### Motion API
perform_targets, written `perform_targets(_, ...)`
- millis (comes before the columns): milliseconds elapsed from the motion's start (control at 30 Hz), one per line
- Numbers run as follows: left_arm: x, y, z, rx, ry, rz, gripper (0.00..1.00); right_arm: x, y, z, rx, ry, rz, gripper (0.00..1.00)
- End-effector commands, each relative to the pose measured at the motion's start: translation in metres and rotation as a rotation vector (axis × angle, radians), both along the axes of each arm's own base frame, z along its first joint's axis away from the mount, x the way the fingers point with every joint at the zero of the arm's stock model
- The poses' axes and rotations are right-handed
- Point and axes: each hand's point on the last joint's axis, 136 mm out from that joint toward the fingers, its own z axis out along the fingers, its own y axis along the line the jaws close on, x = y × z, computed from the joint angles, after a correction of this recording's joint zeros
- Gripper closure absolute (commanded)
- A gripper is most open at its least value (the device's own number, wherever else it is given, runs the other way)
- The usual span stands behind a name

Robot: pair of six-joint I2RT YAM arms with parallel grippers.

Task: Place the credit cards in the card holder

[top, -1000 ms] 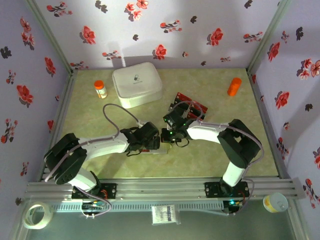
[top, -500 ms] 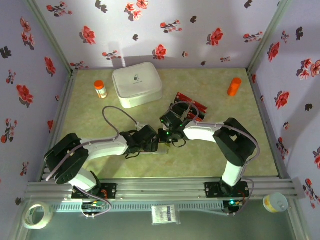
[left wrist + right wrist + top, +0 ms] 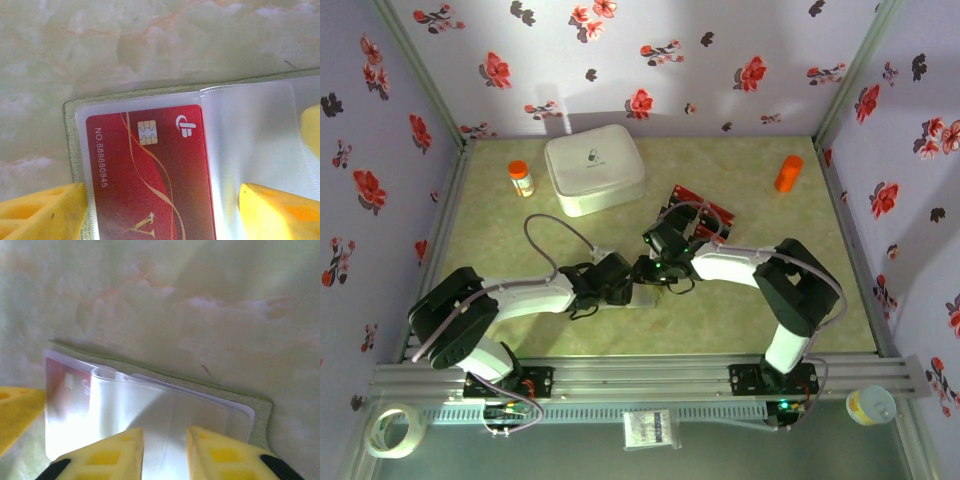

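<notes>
Noted card holder (image 3: pixel 70 145) lying open at middle of table (image 3: pixel 770 300), with one red card (image 3: pixel 150 170) seated in a clear sleeve (image 3: pixel 150 405). Found left gripper (image 3: pixel 160 192) with jaws spread wide, straddling that card. Found right gripper (image 3: pixel 161 437) with jaws narrowly parted over the sleeve. Logged remaining credit cards (image 3: pixel 700 208) heaped just far-right of both grippers

1 card holder (image 3: pixel 71 145), 1 sleeved red card (image 3: pixel 150 180), 1 box (image 3: pixel 594 167), 2 bottles (image 3: pixel 521 178) (image 3: pixel 788 172)
</notes>
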Motion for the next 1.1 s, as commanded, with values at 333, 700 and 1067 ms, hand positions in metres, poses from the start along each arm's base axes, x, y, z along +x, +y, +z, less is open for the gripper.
perform_targets(333, -0.003, 0.006, -0.004, 0.028, -0.01, -0.006, 0.22, -0.001, 0.006, -0.008, 0.056, 0.046, -0.036, 0.64)
perform_targets(700, -0.001, 0.006, 0.001, 0.022, -0.026, -0.006, 0.19, -0.006, 0.018, -0.021, 0.162, 0.129, -0.082, 0.64)
perform_targets(1067, 0.009, 0.01, 0.039, -0.015, -0.111, 0.008, 0.09, -0.003, 0.024, 0.002, 0.226, 0.116, -0.093, 0.65)
